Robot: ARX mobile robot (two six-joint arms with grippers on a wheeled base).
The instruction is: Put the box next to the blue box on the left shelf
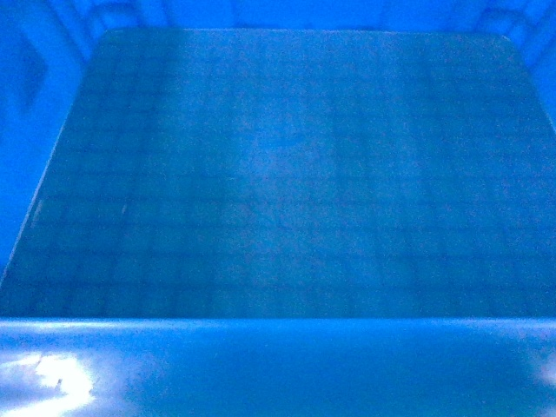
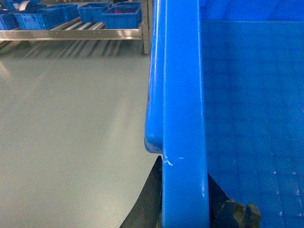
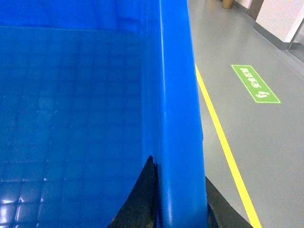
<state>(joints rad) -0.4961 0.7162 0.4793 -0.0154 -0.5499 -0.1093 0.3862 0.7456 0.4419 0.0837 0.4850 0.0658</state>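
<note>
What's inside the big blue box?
Nothing shows inside the box, only its bare grid-patterned floor. The near rim hides the strip of floor right below it.

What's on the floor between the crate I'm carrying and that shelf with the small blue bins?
Nothing: the left wrist view shows only bare grey floor between the box and the shelf.

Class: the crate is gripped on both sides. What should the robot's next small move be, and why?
Probably carry the box toward the shelf. Both grippers, left and right, straddle its side rims, it looks empty, and the shelf with small blue bins lies far across bare floor.
</note>
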